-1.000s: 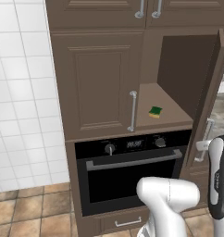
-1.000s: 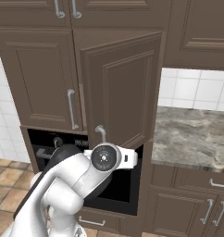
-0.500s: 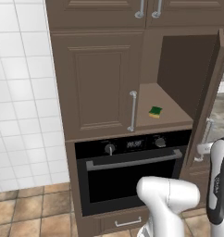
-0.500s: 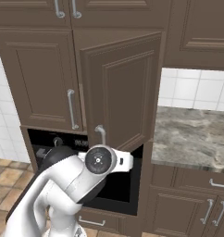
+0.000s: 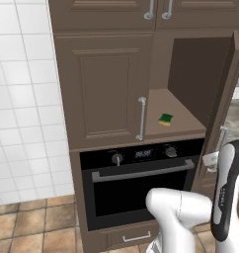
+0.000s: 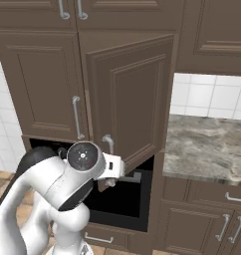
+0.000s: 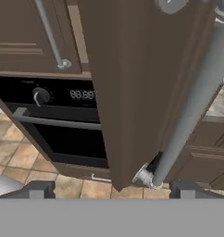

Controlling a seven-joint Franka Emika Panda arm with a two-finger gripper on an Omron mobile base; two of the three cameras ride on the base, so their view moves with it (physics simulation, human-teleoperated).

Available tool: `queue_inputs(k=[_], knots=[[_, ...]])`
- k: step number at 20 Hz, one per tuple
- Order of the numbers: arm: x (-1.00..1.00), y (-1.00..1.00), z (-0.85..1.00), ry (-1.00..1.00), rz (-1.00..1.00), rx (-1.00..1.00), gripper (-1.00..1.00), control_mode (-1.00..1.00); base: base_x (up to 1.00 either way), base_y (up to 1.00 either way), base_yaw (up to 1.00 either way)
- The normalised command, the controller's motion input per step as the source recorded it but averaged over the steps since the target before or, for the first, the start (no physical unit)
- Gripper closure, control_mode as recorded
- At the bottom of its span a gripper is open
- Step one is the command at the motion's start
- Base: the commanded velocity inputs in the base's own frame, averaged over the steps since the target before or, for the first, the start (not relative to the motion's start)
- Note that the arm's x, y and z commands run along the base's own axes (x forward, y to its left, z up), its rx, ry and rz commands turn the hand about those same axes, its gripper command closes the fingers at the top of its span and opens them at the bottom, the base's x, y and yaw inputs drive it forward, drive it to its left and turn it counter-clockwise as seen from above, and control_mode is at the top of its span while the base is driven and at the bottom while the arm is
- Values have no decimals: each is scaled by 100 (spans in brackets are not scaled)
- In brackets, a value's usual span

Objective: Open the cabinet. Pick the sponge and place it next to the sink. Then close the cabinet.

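brown cabinet (image 5: 111, 89) door unmoved, jaws now spread off its handle (image 7: 192, 102)

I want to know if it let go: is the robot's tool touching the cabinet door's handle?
Apart. In the hand view, the tool is open, and the handle runs ahead of its fingertips, off to the upper right.

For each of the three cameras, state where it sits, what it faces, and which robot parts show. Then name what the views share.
Left base view: behind the arm's left, facing the cabinet, its right door open, sponge on the shelf; white arm at lower right.
Right base view: behind the arm's right, facing that door's front; arm at lower left.
Hand view: on the hand, jaws open beside the door handle.
Shared: the door, the oven.
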Motion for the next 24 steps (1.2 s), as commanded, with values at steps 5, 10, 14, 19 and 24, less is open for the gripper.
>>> queue_inputs(k=[5,10,14,19,24], knots=[[0,96,0,0,-5,-10,-100,-100,0,0,0],[0,73,0,0,-5,-8,-100,-100,0,0,0],[0,32,0,0,-5,-2,-100,-100,0,0,0],[29,20,-4,0,-6,-7,-100,-100,0,0,0],[40,11,-4,0,-4,-12,-100,-100,0,0,0]])
